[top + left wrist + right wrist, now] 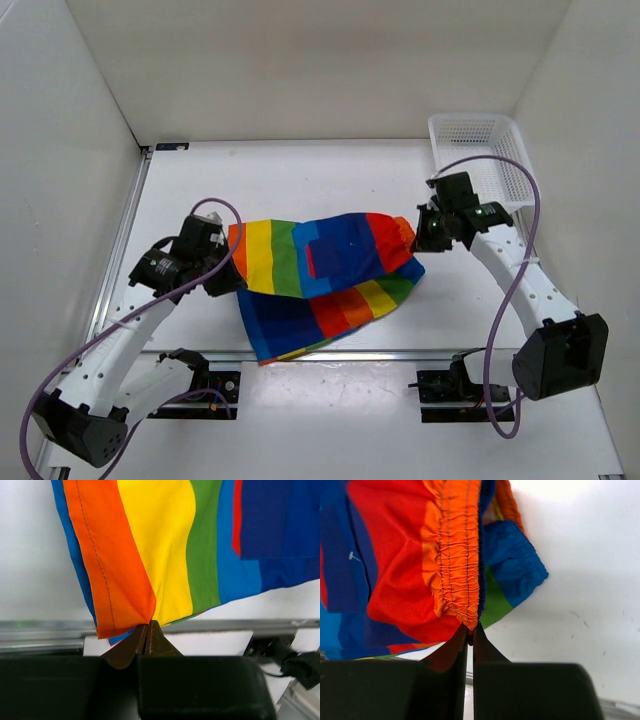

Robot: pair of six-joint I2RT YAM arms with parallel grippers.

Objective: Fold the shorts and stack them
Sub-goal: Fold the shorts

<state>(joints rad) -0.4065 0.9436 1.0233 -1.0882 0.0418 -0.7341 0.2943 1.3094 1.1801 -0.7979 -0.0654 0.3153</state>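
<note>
Shorts: the rainbow-striped shorts (325, 272) are held stretched between the two arms over the middle of the surface (300, 175), nearer its near edge than its far edge. The lower part is draped down onto the surface by the near edge.
Stripes: orange, yellow, green and blue bands are seen from the left hem inward, with red towards the right end.
Pocket: a blue patch pocket (332, 256) edged in red is seen on the upper layer.
Waistband: the gathered orange waistband (457, 555) is at the right end of the cloth, facing the right edge of the surface.
Left fingers: the left fingers (148, 630) are closed, and the orange hem corner is pinched between their tips at the left end of the shorts.
Right fingers: the right fingers (470, 630) are closed on the lower end of the waistband.
Writing: a small white mark (354, 556) is seen on the blue cloth in the right wrist view; it is too small to be read.
Basket: a white mesh basket (482, 150) is placed in the far right corner, apart from the shorts.
Rail: a metal rail (400, 352) is run along the near edge.
</note>
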